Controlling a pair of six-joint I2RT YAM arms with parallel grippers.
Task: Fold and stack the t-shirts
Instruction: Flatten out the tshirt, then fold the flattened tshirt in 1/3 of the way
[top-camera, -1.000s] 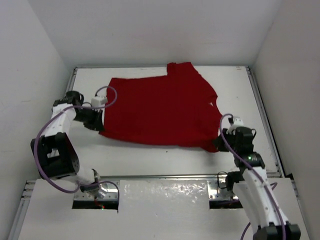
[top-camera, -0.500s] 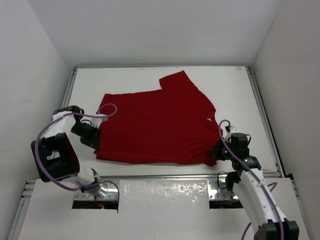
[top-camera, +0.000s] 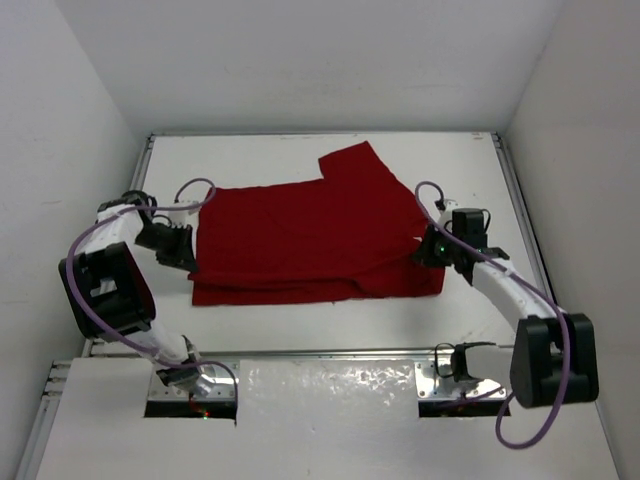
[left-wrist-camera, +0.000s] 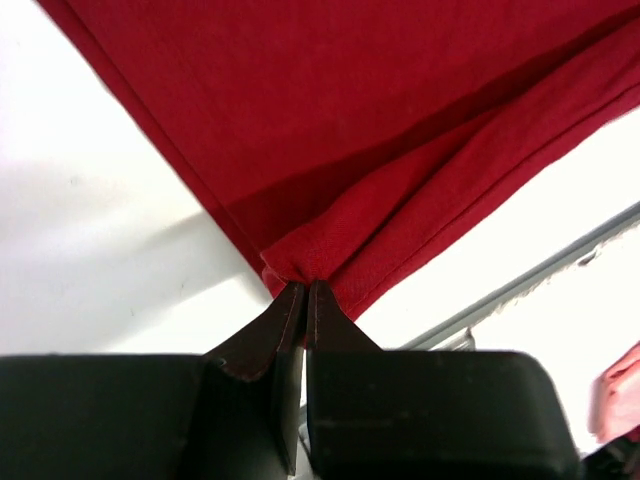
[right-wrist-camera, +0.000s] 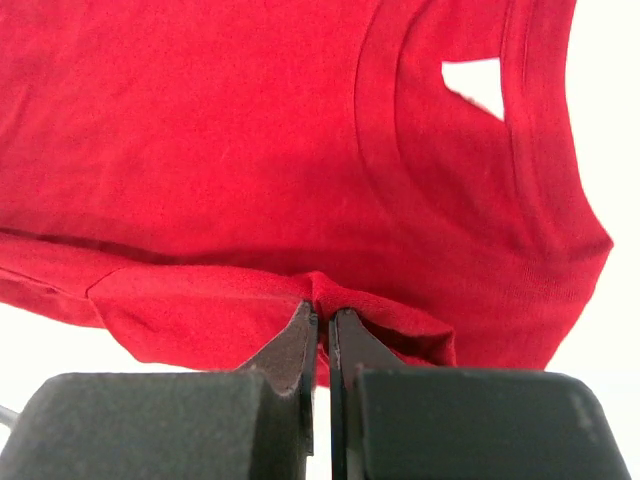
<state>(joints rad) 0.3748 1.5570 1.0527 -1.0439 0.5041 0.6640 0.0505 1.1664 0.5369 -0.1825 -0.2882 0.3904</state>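
A dark red t-shirt (top-camera: 300, 230) lies spread across the middle of the white table (top-camera: 480, 170), its near strip doubled over onto the body and one sleeve pointing to the far edge. My left gripper (top-camera: 190, 258) is shut on the t-shirt's left edge (left-wrist-camera: 310, 262), pinching a fold of cloth. My right gripper (top-camera: 425, 250) is shut on the right edge by the collar (right-wrist-camera: 320, 290), also pinching a fold. The collar and a white label (right-wrist-camera: 478, 82) show in the right wrist view.
The table has raised metal rails at its left (top-camera: 140, 175), right (top-camera: 520, 210) and near (top-camera: 330, 352) edges. White walls close in on three sides. The arm bases (top-camera: 190, 380) sit at the near edge.
Both grippers have moved away from the near edge, carrying the t-shirt's near strip up and over onto the body. The shirt had first been dragged toward the near edge.
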